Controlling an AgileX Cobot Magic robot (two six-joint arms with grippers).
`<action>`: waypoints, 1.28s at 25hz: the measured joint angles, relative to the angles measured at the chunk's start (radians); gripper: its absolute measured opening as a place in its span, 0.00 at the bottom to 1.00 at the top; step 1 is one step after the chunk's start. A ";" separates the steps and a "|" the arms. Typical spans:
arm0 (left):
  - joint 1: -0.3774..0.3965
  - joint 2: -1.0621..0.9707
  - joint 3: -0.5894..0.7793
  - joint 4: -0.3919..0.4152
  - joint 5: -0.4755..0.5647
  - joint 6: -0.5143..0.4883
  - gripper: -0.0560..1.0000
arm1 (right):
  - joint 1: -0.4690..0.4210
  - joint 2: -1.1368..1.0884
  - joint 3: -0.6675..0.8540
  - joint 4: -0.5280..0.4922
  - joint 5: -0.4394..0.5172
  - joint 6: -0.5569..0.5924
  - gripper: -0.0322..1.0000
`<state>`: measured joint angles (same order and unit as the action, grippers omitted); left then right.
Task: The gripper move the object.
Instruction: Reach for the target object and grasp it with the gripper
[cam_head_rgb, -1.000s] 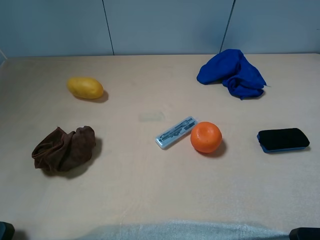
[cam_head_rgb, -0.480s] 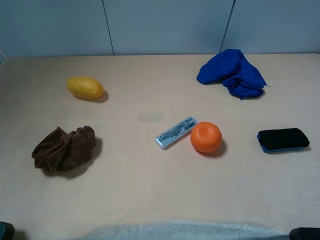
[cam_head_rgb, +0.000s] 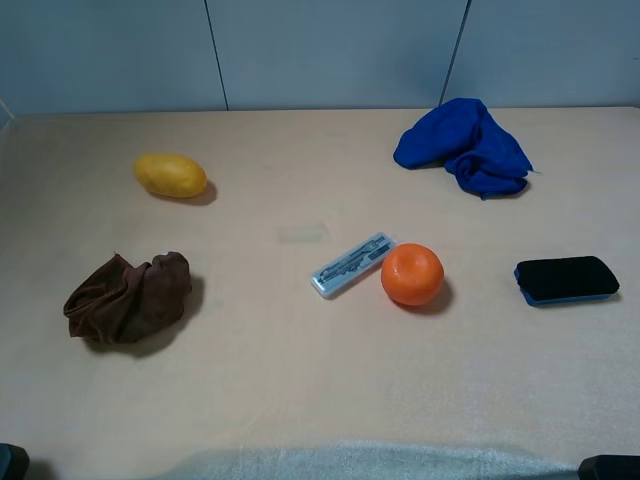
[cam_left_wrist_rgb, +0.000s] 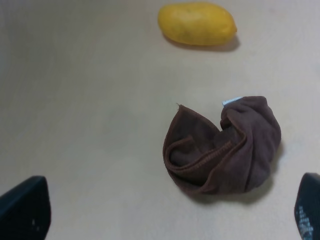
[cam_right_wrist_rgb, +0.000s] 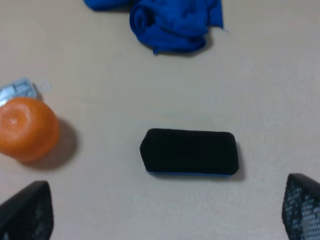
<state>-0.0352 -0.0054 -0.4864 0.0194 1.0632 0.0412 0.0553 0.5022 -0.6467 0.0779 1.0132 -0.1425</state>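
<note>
The round orange fruit (cam_head_rgb: 412, 274) sits on the tan table right of centre, touching or almost touching a small grey-white packet (cam_head_rgb: 352, 264). It also shows in the right wrist view (cam_right_wrist_rgb: 26, 129), at the edge of the frame. My right gripper (cam_right_wrist_rgb: 164, 212) is open and empty, high above the table, with the black-and-blue eraser (cam_right_wrist_rgb: 189, 152) ahead of it between the fingers' lines. My left gripper (cam_left_wrist_rgb: 167, 212) is open and empty, with a crumpled brown cloth (cam_left_wrist_rgb: 225, 145) ahead. In the high view only dark bits of the arms show at the bottom corners.
An oval yellow fruit (cam_head_rgb: 171, 175) lies at the back left. The brown cloth (cam_head_rgb: 128, 298) is front left. A blue cloth (cam_head_rgb: 465, 145) is bunched at the back right. The eraser (cam_head_rgb: 566, 279) lies right of the orange fruit. A wall stands behind the table.
</note>
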 joint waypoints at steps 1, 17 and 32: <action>0.000 0.000 0.000 0.000 0.000 0.000 0.99 | 0.000 0.023 -0.008 0.000 -0.001 -0.005 0.70; 0.000 0.000 0.000 0.000 0.000 0.000 0.99 | 0.000 0.296 -0.083 0.060 -0.043 -0.157 0.70; 0.000 0.000 0.000 0.001 -0.001 0.000 0.99 | 0.217 0.521 -0.084 0.101 -0.151 -0.266 0.70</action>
<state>-0.0352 -0.0054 -0.4864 0.0203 1.0619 0.0412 0.2720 1.0231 -0.7302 0.1793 0.8622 -0.4081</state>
